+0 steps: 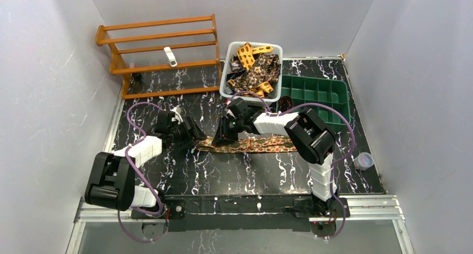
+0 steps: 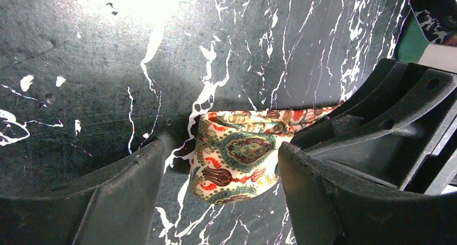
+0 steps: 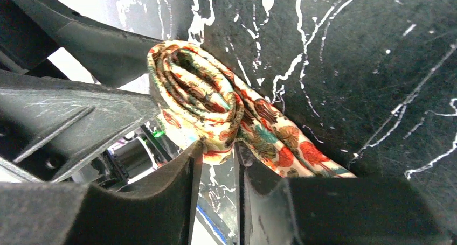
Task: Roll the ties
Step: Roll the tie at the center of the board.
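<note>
1. Tabletop (image 1: 223, 176) in black marble print carries one patterned tie (image 1: 262, 144). It lies on the arm-base side of the white basket (image 1: 226, 78), stretched crosswise and apart from the basket.
2. The tie's end toward the left arm's side of the basket is wound into a small spiral coil. The remainder runs flat toward the basket's other side.
3. Right pincer (image 3: 218, 153) is almost closed, with its fingertips parted at the coil's edge.
4. Left pincer (image 2: 222, 151) stands spread wide around the same coil and grips nothing. One finger (image 2: 323, 196) sits against the coil's side, while the other is clearly apart from it.
5. Both pincers meet at the coil, close together, on the near side of the basket.
6. A heap of ties (image 1: 256, 67) in brown and yellow prints fills the basket.
7. A green tray (image 1: 318, 92) sits just beside the basket on the right arm's side, and a wooden rack (image 1: 162, 44) stands on the other side.
</note>
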You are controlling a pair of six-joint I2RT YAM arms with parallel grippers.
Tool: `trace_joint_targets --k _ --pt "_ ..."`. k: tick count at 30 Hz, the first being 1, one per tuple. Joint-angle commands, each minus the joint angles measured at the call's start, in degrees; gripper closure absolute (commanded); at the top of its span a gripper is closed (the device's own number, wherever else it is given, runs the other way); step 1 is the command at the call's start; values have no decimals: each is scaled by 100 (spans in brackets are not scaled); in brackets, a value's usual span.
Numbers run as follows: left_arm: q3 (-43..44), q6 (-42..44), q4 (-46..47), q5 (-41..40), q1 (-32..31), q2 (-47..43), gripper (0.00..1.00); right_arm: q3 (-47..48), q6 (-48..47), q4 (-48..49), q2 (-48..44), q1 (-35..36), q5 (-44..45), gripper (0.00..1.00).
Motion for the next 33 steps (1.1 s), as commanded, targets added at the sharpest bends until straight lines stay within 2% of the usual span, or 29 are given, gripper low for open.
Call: trace_joint_targets --k 1,6,19,26,33 --pt "-133 204 -165 100 37 -75 27 81 -217 -334 -86 18 260 62" --pt "-210 241 -223 60 37 -265 27 215 -472 -600 -136 19 473 61" --pt "-394 235 87 313 37 -306 28 220 -483 -680 1 14 444 70" --pt "-566 15 1172 1238 37 327 38 207 -474 -736 112 12 441 71" --pt "-642 50 1063 1192 37 245 41 225 -474 -796 154 -16 406 72"
